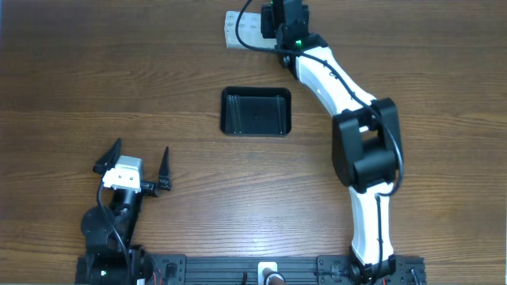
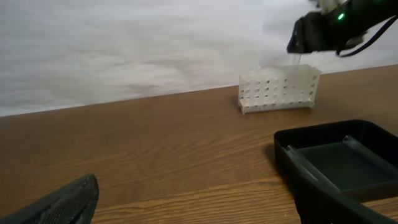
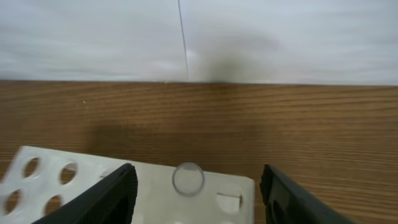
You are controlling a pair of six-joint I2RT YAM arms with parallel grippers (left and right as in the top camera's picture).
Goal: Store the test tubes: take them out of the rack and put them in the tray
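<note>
A white perforated test tube rack (image 1: 240,30) stands at the far edge of the table, also seen in the left wrist view as rack (image 2: 280,89). My right gripper (image 1: 277,22) hovers over its right end. In the right wrist view the gripper (image 3: 199,193) is open, and the round mouth of a clear test tube (image 3: 188,178) stands in the rack (image 3: 56,183) between its fingers without touching them. The black tray (image 1: 256,112) lies mid-table and holds clear test tubes. My left gripper (image 1: 142,149) is open above the near left of the table, holding nothing.
A white wall rises right behind the rack (image 3: 186,37). Bare wooden table (image 1: 119,71) spreads to the left of the tray and rack. The right arm (image 1: 360,142) stretches diagonally past the tray's right side.
</note>
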